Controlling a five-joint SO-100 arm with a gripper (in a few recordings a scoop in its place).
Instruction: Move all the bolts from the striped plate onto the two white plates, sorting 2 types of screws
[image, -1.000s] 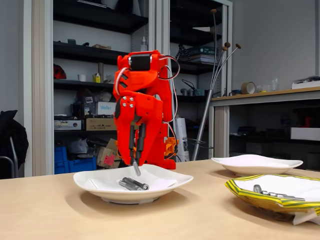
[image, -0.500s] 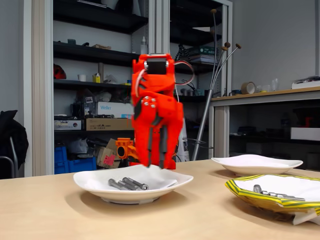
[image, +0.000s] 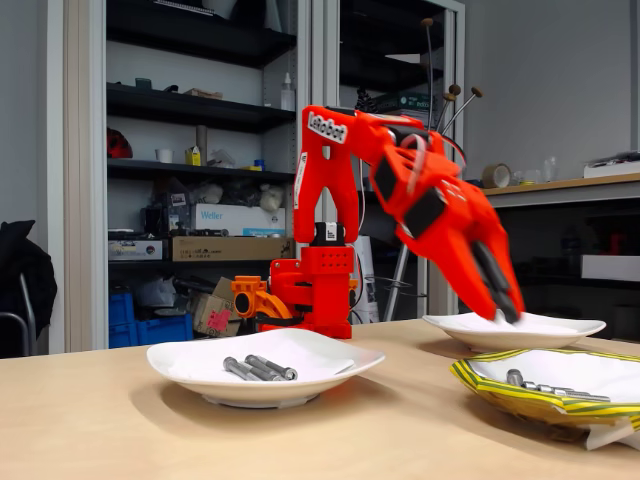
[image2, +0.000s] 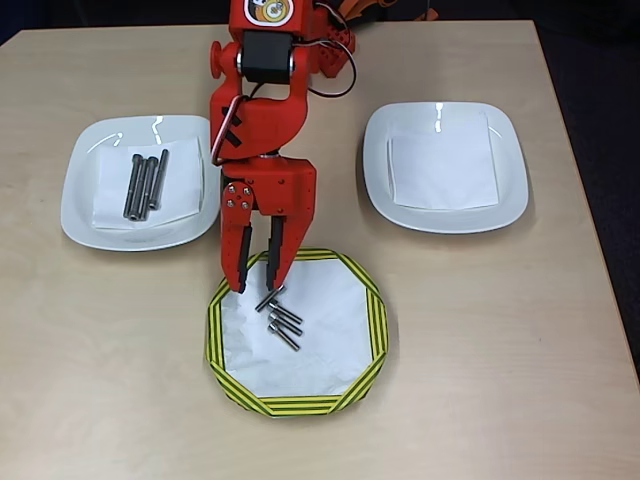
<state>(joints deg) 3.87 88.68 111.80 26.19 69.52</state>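
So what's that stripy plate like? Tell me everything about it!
The striped plate is shallow with eight-sided-looking edges, a yellow rim crossed by dark stripes and a white middle. It sits flat on the wooden table, nearest the front edge in the overhead view, in front of the right white plate. About four small grey bolts lie in its upper left part. The red gripper hangs open over that rim, beside the bolts.

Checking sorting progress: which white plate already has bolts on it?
The left white plate in the overhead view: three long bolts lie there; the right white plate holds none.
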